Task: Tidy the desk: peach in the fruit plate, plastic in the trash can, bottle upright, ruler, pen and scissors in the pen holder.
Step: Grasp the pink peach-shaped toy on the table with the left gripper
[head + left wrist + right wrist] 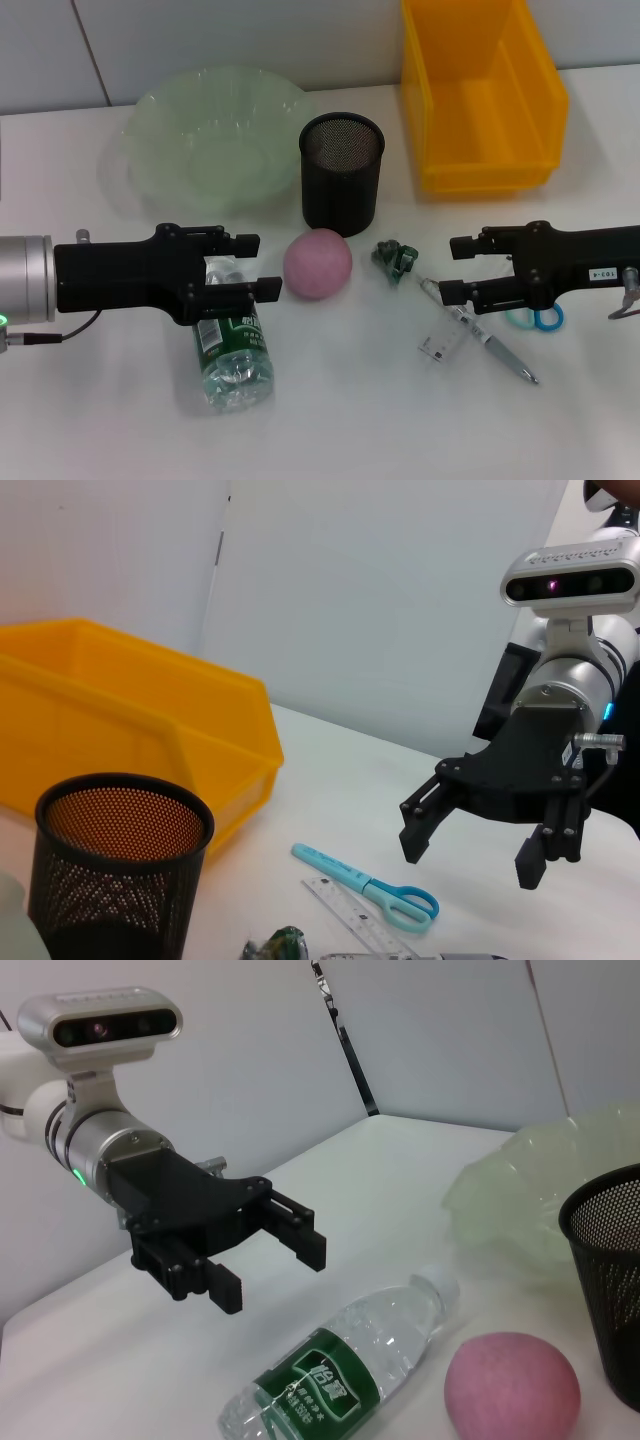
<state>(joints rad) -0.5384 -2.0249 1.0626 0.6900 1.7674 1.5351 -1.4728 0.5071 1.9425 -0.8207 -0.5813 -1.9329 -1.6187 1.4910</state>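
On the white surface [330,400] from the head camera, the left claw [262,264] hangs released above a fallen bottle [233,358], beside the peach [317,263]; the right claw [452,268], released, hovers over ruler [442,340] and pen [495,348]. Left wrist view: scissors [370,884], mesh pen holder [115,870], yellow bin [120,730]. Right wrist view: the bottle's green label carries unreadable white characters.

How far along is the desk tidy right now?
Nothing is put away yet. The open left gripper hovers over the lying bottle; the open right gripper is above the ruler. Peach, plastic scrap, pen and scissors remain on the table.
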